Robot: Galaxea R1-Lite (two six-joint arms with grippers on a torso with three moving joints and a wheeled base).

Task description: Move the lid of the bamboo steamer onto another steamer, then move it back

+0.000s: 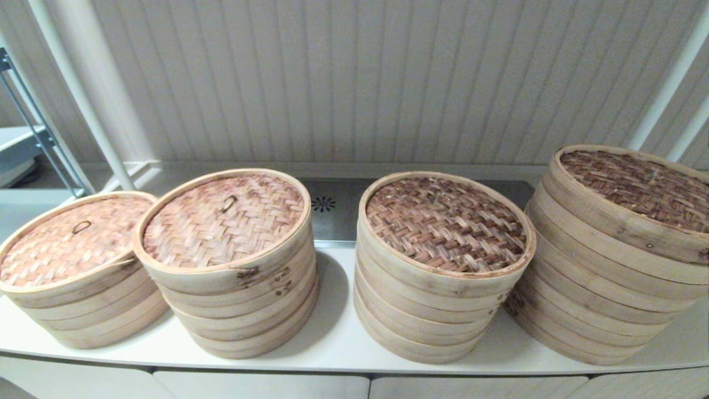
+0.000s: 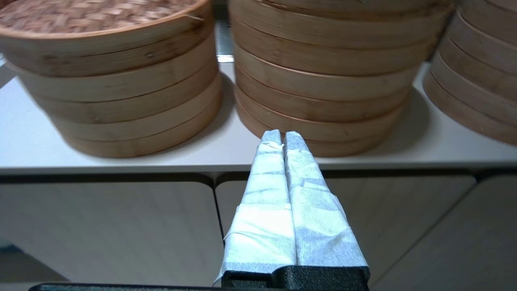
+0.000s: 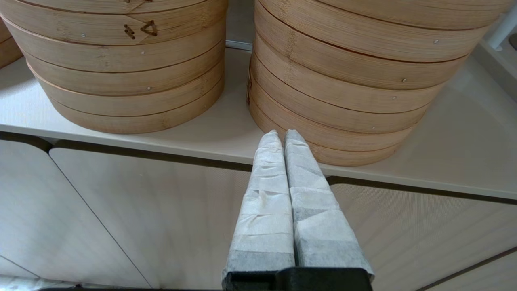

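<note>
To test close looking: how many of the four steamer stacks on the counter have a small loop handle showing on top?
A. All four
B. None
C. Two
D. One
C: in the head view only the far-left stack and the second stack from the left show a loop handle; the third stack and the far-right stack show plain weave.

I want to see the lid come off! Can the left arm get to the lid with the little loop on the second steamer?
Probably yes. The lid lies uncovered with nothing above it. The left tool is shut, low before the counter edge, so it must rise.
</note>
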